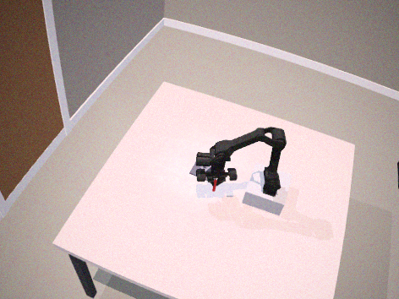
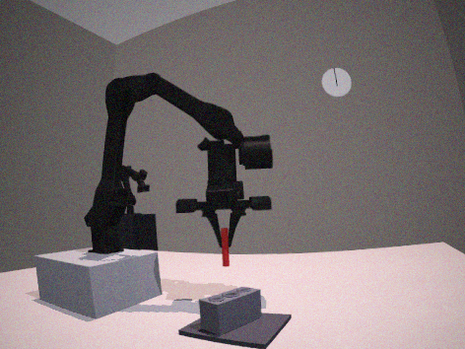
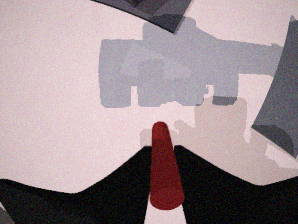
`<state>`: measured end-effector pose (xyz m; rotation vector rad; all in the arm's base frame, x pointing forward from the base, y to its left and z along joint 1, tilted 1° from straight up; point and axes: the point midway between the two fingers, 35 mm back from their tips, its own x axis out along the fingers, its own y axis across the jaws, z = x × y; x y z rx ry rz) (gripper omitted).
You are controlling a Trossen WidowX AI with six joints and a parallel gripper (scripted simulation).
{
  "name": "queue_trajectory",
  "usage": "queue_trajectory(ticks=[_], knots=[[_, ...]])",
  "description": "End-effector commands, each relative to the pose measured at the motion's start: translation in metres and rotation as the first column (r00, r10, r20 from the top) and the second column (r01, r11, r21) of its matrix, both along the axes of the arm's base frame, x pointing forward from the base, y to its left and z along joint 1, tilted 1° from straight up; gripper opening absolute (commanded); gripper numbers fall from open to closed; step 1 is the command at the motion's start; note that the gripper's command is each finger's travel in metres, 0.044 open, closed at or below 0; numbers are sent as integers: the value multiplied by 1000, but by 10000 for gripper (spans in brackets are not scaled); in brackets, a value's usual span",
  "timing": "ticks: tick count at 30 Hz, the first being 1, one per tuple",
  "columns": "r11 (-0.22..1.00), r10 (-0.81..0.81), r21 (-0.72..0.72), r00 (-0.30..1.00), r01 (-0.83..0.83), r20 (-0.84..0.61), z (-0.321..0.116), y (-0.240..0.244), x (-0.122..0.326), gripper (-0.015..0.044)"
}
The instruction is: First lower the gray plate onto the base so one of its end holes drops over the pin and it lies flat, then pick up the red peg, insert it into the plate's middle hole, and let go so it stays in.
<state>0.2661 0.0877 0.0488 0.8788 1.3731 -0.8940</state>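
Top view: arm hides most of the block, upper edge cropped in wrist view. Tool clamped on peg, lower centre of exterior frame, open room between its tip and the surface.

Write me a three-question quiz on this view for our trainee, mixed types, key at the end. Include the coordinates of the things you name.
1. True or false: the red peg (image 1: 215,185) (image 2: 226,247) (image 3: 165,165) is already in the gray block (image 2: 231,312).
2. Fill in: the gripper (image 1: 215,182) (image 2: 226,244) (image 3: 162,152) is ____ on the peg.
3. Which is higher in the exterior view: (a) the wall clock (image 2: 336,82); (b) the peg?

Key: 1 false; 2 shut; 3 a
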Motion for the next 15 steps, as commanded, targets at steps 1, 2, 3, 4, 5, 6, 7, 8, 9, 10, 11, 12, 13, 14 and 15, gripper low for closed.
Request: queue_trajectory(ticks=[1, 2, 3, 4, 5, 6, 7, 8, 9, 10, 11, 12, 13, 14, 15], knots=[[1000, -3, -6, 1000, 3, 5, 1, -9, 8, 0], [1000, -6, -8, 1000, 6, 4, 1, -12, 10, 0], [1000, -8, -9, 1000, 8, 4, 1, -14, 11, 0], [1000, -9, -10, 1000, 9, 4, 1, -17, 13, 0], [1000, -8, -9, 1000, 8, 4, 1, -19, 15, 0], [1000, -8, -9, 1000, 8, 4, 2, -21, 16, 0], [1000, -7, -9, 1000, 7, 5, 2, -23, 18, 0], [1000, -7, -9, 1000, 7, 5, 2, -25, 20, 0], [1000, -7, -8, 1000, 7, 5, 2, -27, 22, 0], [1000, -6, -8, 1000, 6, 5, 2, -30, 24, 0], [1000, -6, -8, 1000, 6, 5, 3, -32, 25, 0], [1000, -5, -8, 1000, 5, 6, 3, -34, 27, 0], [1000, -5, -8, 1000, 5, 6, 3, -37, 29, 0], [1000, -4, -7, 1000, 4, 6, 3, -39, 31, 0], [1000, -4, -7, 1000, 4, 6, 3, -41, 32, 0]])
